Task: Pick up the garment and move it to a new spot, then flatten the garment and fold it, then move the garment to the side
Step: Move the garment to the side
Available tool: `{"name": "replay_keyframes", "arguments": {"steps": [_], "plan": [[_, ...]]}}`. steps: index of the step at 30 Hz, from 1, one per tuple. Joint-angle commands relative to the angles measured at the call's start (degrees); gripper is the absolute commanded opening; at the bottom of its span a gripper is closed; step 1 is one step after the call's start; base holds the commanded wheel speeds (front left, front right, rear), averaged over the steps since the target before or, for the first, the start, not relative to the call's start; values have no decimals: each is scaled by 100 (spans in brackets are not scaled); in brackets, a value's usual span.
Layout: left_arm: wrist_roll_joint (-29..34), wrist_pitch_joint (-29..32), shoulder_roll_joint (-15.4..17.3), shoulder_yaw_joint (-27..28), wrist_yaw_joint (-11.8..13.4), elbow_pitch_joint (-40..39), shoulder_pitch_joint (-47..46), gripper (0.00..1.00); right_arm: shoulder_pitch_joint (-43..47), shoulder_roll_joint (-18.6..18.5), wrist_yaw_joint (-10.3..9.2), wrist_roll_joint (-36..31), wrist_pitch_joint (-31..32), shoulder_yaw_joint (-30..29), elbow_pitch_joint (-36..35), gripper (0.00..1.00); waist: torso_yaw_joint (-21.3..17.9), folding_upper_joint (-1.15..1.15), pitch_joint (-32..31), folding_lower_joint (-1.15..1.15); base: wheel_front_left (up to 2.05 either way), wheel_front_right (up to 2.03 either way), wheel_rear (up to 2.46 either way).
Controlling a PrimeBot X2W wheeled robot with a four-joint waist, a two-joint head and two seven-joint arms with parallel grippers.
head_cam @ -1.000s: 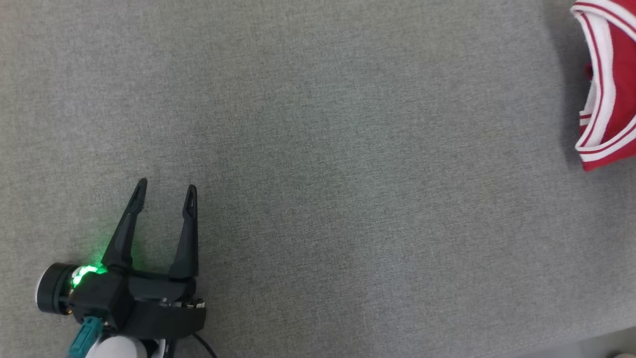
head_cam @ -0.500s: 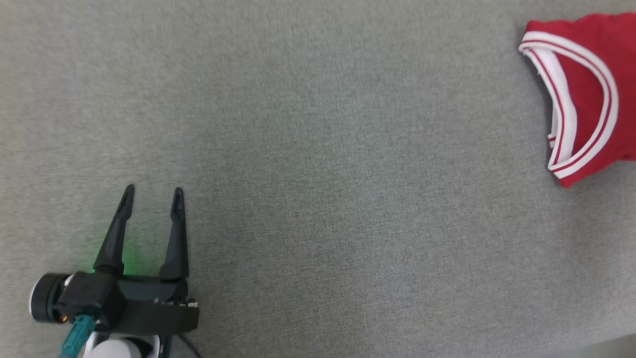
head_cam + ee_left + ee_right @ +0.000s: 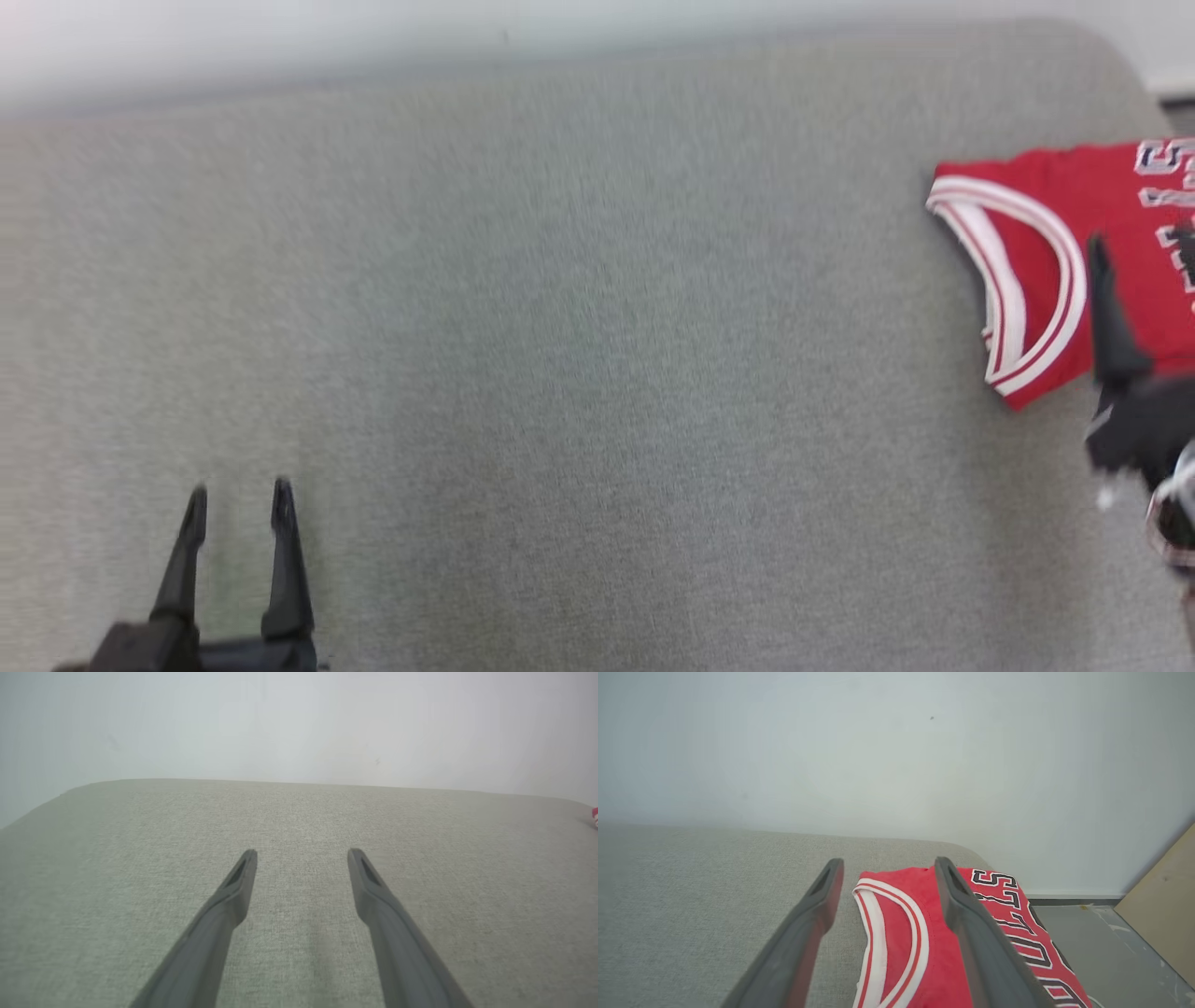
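The garment [image 3: 1036, 280] is a red jersey with white trim and black-and-white lettering. It lies folded flat at the right end of the grey cushioned surface [image 3: 597, 373], near its far right corner. My right gripper [image 3: 1144, 252] hovers over the garment at the head view's right edge. In the right wrist view my right gripper [image 3: 889, 861] is open, with the garment [image 3: 938, 961] lying below and beyond its fingers and nothing held. At the lower left my left gripper [image 3: 238, 495] is open and empty above bare fabric. In the left wrist view my left gripper [image 3: 302, 854] also stands wide apart.
A pale wall [image 3: 896, 765] rises behind the surface's far edge. Past the right end there is grey floor [image 3: 1092, 933] and a leaning wooden board [image 3: 1162, 905]. The surface's corners are rounded.
The head camera has tilted up, so the far edge and wall now show and the garment sits lower and further in. My right gripper has come into the head view over the garment.
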Motion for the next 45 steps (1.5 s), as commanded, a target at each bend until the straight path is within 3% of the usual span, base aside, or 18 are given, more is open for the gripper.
{"name": "replay_keyframes", "arguments": {"steps": [1,13,21,32,45], "plan": [[-13,-14,-28,28,34,30,137,100,187,29,-16,51,-55,-2,-47,100,182,0,-620,1,0,0,0],[-264,-14,-47,78,342,157,933,100,1712,594,-16,192,-302,385,-592,100,278,0,-1542,1,0,0,0],[-230,-14,-45,63,496,427,1145,100,2327,951,-16,134,-475,400,-546,100,345,0,-1836,1,0,0,0],[69,-14,-47,131,307,694,1162,100,2666,1348,-16,156,-722,498,-240,100,447,0,-1938,1,0,0,0],[263,-14,-38,221,148,835,1052,100,2694,1453,-16,199,-768,526,-18,100,450,0,-1944,1,0,0,0]]}}
